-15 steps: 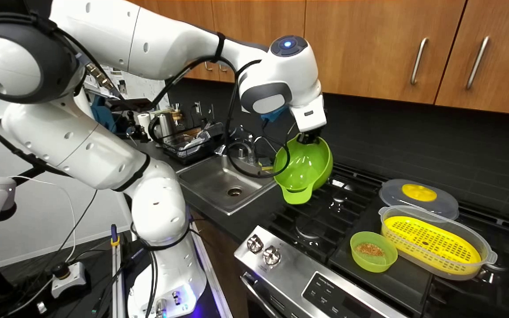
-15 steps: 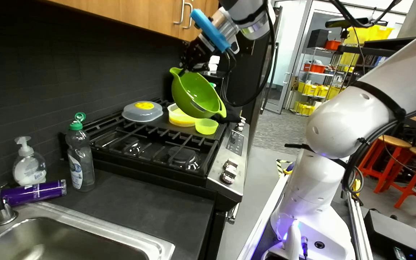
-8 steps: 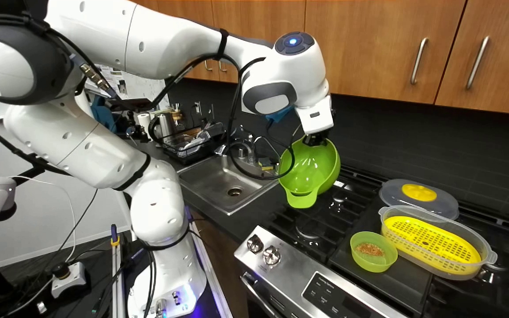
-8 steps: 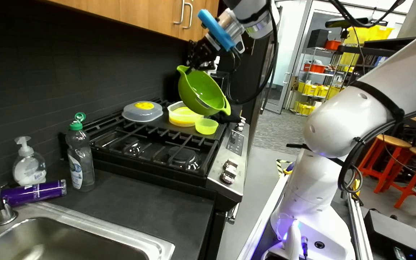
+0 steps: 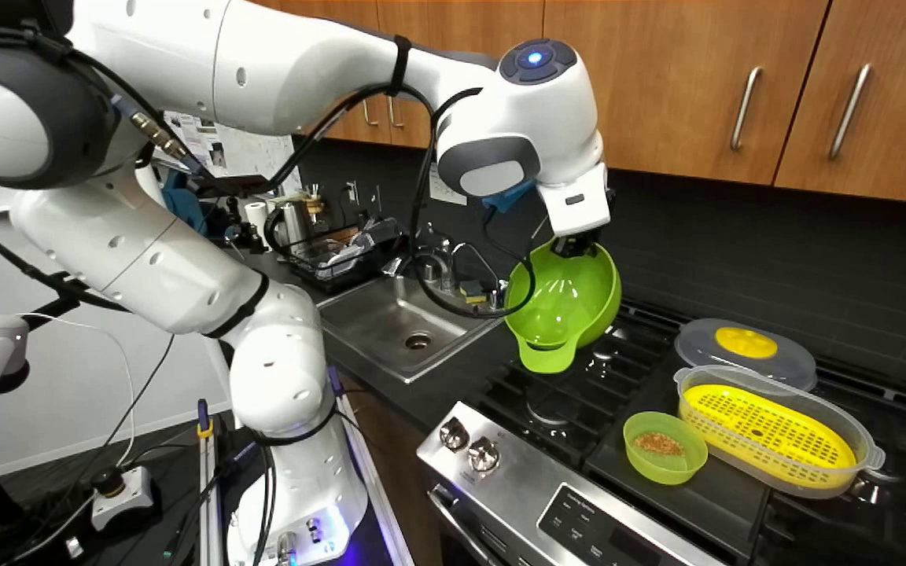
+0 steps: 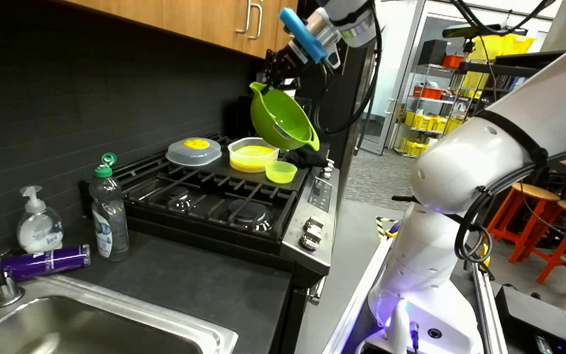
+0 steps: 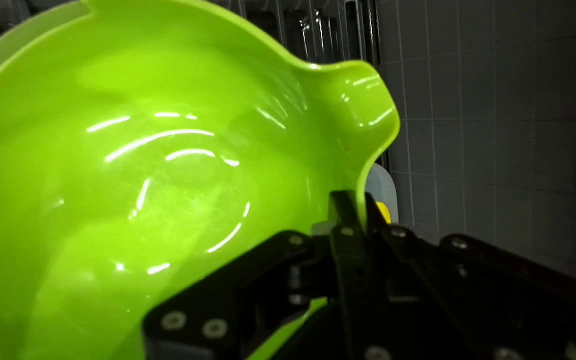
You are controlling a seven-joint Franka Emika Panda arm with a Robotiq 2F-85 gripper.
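Observation:
My gripper [image 7: 361,212] is shut on the rim of a large lime-green bowl [image 7: 168,165]. One finger is inside the bowl, the other outside. In both exterior views the bowl [image 5: 559,303] [image 6: 280,118] hangs tilted in the air above the stove, its mouth turned to the side and its tab handle low. Its visible inside looks empty. The gripper [image 5: 576,244] [image 6: 269,88] is at its upper rim. Below, on the stove, a small green bowl [image 5: 669,473] holds brown grains. Beside it stands a clear oval container [image 5: 854,428] with a yellow perforated tray [image 5: 767,428].
A grey lid [image 5: 799,363] with a yellow centre lies behind the container. Wooden cabinets [image 5: 681,86] hang above. The steel sink [image 6: 180,328] lies beside the stove [image 5: 524,479]. A dish soap bottle [image 6: 111,216], a soap pump [image 6: 40,226] and a purple tube [image 6: 47,261] are by the wall.
My gripper and the green bowl have moved along the stove, away from the sink and toward the container. The grip on the rim and the things on the stove look the same.

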